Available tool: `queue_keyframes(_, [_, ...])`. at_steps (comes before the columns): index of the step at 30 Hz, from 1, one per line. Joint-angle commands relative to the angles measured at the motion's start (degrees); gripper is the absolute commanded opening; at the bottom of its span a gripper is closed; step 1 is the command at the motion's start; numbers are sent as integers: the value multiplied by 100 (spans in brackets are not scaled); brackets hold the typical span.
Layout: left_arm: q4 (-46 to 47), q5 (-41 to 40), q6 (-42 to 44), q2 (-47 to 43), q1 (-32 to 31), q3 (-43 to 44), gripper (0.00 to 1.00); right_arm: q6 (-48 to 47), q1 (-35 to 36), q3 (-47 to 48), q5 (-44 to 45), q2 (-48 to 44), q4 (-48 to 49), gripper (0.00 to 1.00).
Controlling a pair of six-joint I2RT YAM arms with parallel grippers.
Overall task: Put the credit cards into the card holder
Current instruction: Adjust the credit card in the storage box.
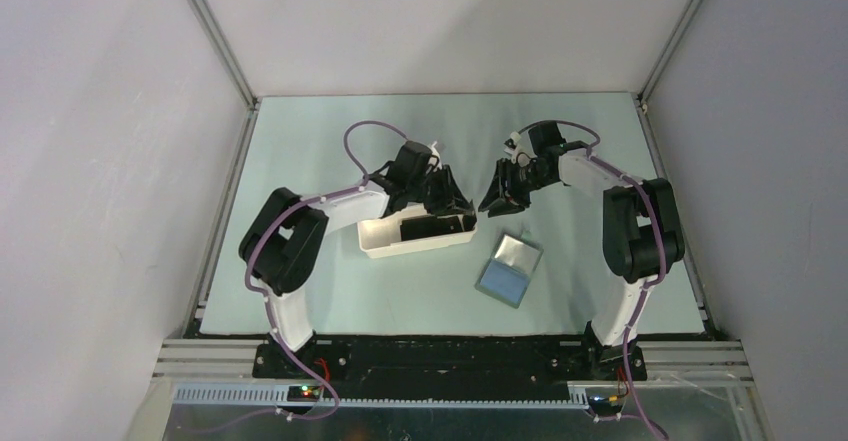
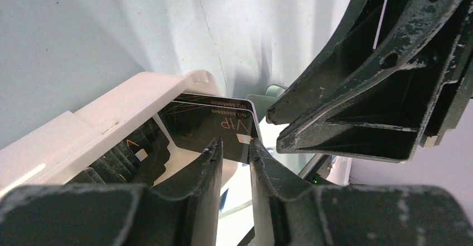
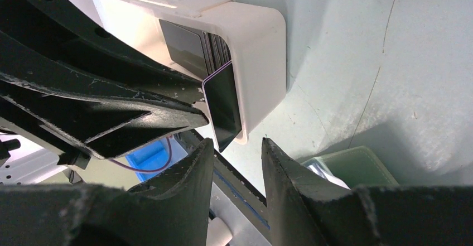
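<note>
Several black credit cards (image 1: 425, 227) lie in a white tray (image 1: 385, 249). One black card marked VIP (image 2: 212, 124) is tipped up over the tray's right end wall; it also shows in the right wrist view (image 3: 223, 109). My left gripper (image 1: 450, 204) is at that end, its fingers a narrow gap apart (image 2: 234, 144), and the card's lower edge lies across their tips. My right gripper (image 1: 492, 201) faces it, open and empty (image 3: 235, 143), with the card's lower corner just above its jaws. The card holder (image 1: 508, 269) lies open on the table, blue-grey inside up, in front of both grippers.
The white tray's end wall (image 3: 259, 62) stands between the two grippers, with the other cards (image 3: 192, 48) stacked inside it. The holder's green edge (image 3: 357, 165) shows under the right gripper. Grey walls enclose the table on three sides.
</note>
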Motion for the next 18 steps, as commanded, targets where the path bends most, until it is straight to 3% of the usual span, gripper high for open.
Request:
queue_keyframes(1, [93, 14, 18, 54, -39, 193, 30, -77, -22, -6, -113, -250, 10, 41])
queue_keyframes(13, [107, -9, -8, 49, -66, 245, 41, -119, -8, -10, -137, -187, -25, 41])
queue_keyframes(18, [102, 11, -6, 158, -90, 254, 39, -122, -3, -10, -150, -168, -19, 41])
